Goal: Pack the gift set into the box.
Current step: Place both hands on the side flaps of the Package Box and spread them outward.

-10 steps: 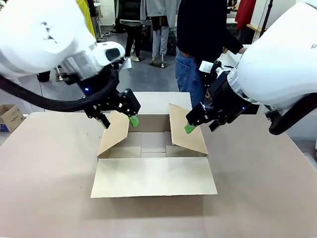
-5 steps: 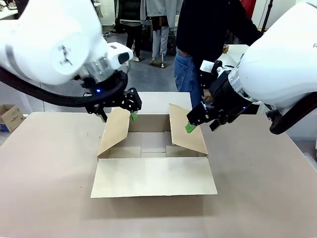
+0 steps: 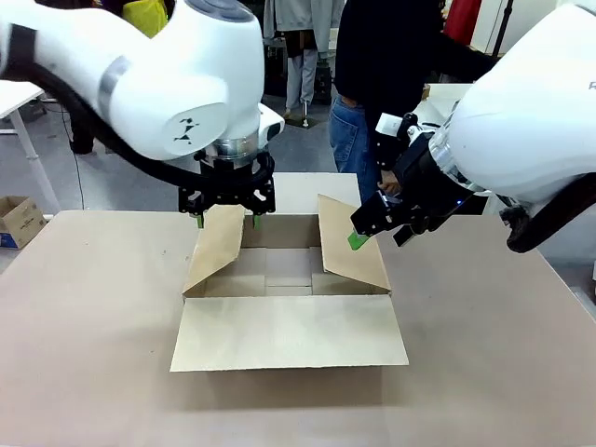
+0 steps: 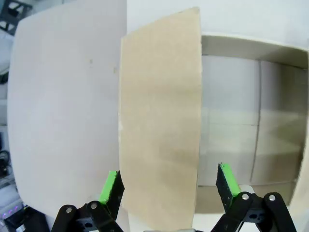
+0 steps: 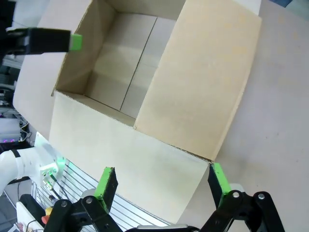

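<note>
Well, left pincer (image 3: 226, 222) agape over box (image 3: 289, 345)

Box (image 3: 289, 346) on table (image 3: 84, 363); left gripper (image 3: 226, 222) over left flap (image 3: 216, 251), right gripper (image 3: 377, 239) by right flap (image 3: 354, 259)

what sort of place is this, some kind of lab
Most likely a robotics lab or test workshop, not a home. A white left arm and right arm work over an open cardboard box on a shared table, a person stands opposite, and a small carton sits on the floor.
</note>
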You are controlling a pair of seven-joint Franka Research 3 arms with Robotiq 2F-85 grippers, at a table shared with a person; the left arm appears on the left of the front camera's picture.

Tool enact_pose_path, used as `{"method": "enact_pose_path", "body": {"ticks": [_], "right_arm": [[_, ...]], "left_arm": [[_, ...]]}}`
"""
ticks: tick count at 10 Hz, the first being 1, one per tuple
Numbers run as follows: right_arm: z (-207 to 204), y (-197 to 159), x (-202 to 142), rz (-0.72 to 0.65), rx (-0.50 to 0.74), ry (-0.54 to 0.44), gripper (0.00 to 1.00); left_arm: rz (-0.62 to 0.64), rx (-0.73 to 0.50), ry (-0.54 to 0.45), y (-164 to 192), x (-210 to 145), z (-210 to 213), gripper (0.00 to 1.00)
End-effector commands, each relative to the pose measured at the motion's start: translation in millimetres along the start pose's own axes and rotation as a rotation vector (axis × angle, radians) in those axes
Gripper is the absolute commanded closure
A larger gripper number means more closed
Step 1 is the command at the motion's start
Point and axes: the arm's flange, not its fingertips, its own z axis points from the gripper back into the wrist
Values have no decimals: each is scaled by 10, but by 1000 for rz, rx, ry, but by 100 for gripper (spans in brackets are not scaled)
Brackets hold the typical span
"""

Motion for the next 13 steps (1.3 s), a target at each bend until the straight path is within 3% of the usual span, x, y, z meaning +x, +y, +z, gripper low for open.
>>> {"method": "enact_pose_path", "body": {"ticks": [1,6,13], "right_arm": [[-4,-14,-2,10,-6,-12,0],[-4,-14,-2,10,-6,-12,0],[-4,-14,-2,10,-6,-12,0]], "left_arm": [[-11,44,42,-210,197,-146,0],[-10,140,33,-225,202,-310,0],[29,235,-113,195,62,10,0]]}}
